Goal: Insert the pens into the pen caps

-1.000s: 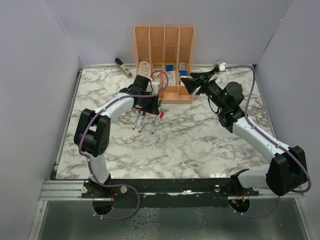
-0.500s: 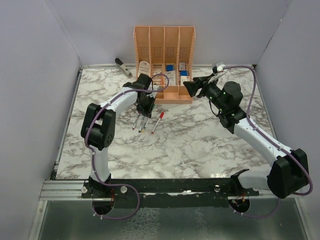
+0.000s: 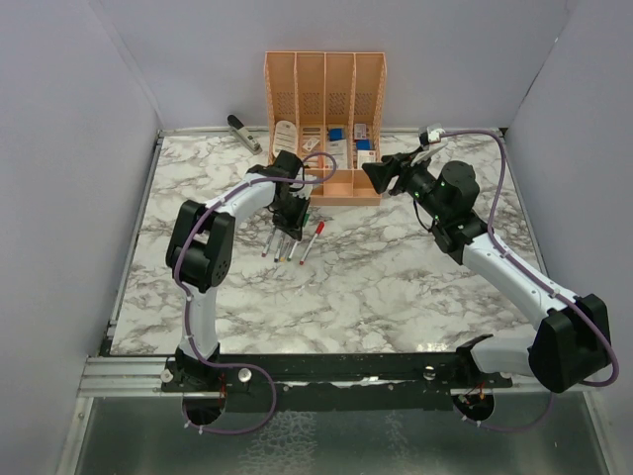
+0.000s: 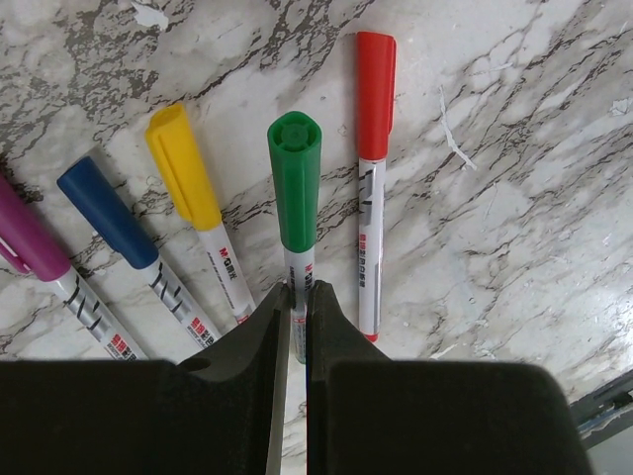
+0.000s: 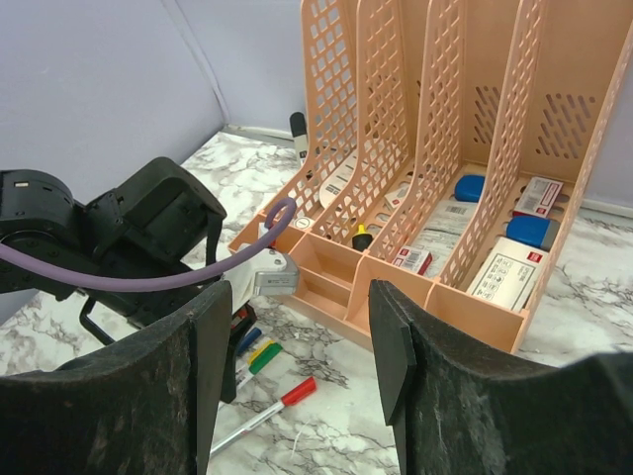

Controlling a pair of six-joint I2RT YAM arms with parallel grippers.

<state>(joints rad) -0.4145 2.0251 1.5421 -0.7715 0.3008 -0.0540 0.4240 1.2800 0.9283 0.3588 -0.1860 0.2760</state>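
In the left wrist view five white pens lie side by side on the marble, each with a cap on: purple (image 4: pixel 25 237), blue (image 4: pixel 109 213), yellow (image 4: pixel 188 183), green (image 4: pixel 294 188) and red (image 4: pixel 374 178). My left gripper (image 4: pixel 295 297) is shut on the green pen's barrel, holding it between the yellow and red pens. In the top view the left gripper (image 3: pixel 291 220) sits over the row of pens (image 3: pixel 282 245). My right gripper (image 3: pixel 376 171) is open and empty in the air by the organiser's front right, facing across at the organiser.
The peach desk organiser (image 3: pixel 326 79) stands at the back middle, its low front tray (image 5: pixel 425 317) just beyond the pens. A grey stapler (image 3: pixel 243 133) lies at the back left. Grey walls close in both sides.
My left gripper has moved forward and down onto the pen row, carrying the green pen. The right gripper has swung slightly to the right and then held still.
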